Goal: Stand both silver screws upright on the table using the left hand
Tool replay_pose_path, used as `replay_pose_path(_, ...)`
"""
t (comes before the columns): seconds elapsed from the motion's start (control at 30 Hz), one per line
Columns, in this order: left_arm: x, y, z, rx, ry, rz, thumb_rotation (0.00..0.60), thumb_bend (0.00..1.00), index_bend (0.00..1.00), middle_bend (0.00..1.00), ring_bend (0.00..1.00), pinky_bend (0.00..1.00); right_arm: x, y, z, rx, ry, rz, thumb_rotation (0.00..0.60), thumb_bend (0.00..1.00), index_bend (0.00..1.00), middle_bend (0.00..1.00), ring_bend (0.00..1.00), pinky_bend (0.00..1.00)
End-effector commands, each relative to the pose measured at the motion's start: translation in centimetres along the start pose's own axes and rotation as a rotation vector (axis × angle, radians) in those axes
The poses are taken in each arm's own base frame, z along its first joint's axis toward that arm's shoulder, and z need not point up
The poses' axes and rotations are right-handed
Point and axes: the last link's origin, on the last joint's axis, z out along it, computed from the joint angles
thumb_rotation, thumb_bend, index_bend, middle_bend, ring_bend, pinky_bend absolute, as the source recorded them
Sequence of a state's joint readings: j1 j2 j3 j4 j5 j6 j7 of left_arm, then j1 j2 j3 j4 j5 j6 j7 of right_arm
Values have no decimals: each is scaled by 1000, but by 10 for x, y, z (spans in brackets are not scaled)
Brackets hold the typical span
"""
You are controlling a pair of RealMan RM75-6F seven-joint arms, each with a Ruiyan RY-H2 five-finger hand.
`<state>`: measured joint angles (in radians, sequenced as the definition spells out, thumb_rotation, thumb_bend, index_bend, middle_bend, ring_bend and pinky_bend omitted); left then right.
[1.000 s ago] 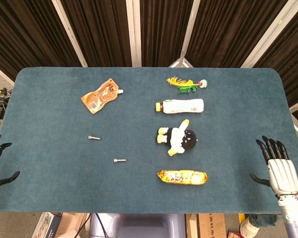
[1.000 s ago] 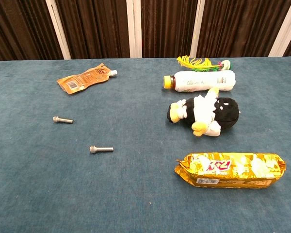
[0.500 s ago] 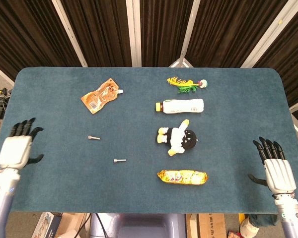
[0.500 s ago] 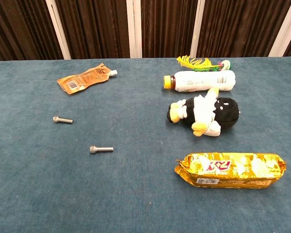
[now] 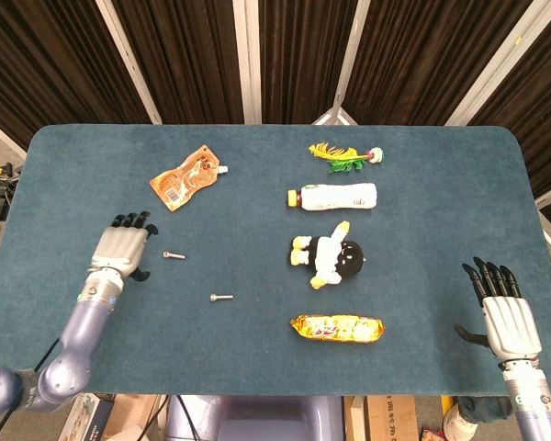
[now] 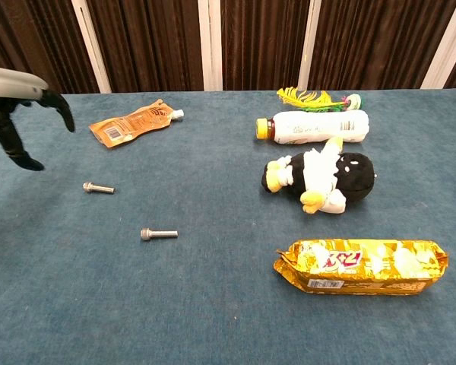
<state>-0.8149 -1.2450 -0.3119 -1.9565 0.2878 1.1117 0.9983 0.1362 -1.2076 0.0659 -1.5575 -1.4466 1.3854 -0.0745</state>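
Two silver screws lie flat on the blue table. One screw (image 5: 173, 255) (image 6: 97, 188) is at the left; the other screw (image 5: 221, 298) (image 6: 158, 234) lies nearer the front. My left hand (image 5: 123, 249) (image 6: 21, 114) hovers just left of the first screw, fingers apart and empty, not touching it. The right hand (image 5: 506, 312) stays at the table's front right corner, fingers spread, holding nothing; the chest view does not show it.
An orange pouch (image 5: 186, 178) lies behind the screws. To the right are a white bottle (image 5: 333, 196), a feathered toy (image 5: 346, 155), a plush penguin (image 5: 331, 258) and a gold snack pack (image 5: 337, 327).
My left hand has swung in from the table's left edge toward the left screw. The right hand shifted slightly down. Both screws lie where they were.
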Motion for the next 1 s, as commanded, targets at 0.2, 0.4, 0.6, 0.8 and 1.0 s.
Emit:
replay_pose_path(0.2,1,56,-1,-95,-67,31,600,337,317,0,0,0,-3,-1,1,2,-10,-1,600,0,118,54,13,0)
replay_pose_path(0.4,-14,70,-3,-142,-83,34,600,347,350,0,0,0,-2,0,1,-2,-7,5,600,0,118,54,13,0)
replay_pose_path(0.6,-18,84,-1,-204,-79,-36,600,364,354,0,0,0,-3,0,2,-6,-7,7,600,0,118,54,13,0)
replay_pose_path(0.8,-21,93,-2,-207,-61,-62,600,365,363,0,0,0,-4,-1,2,-12,-14,9,600,0,118,54,13,0)
replay_pose_path(1.0,-25,101,-3,-192,-48,-52,600,365,375,0,0,0,-3,0,2,-19,-11,14,600,0,118,54,13,0)
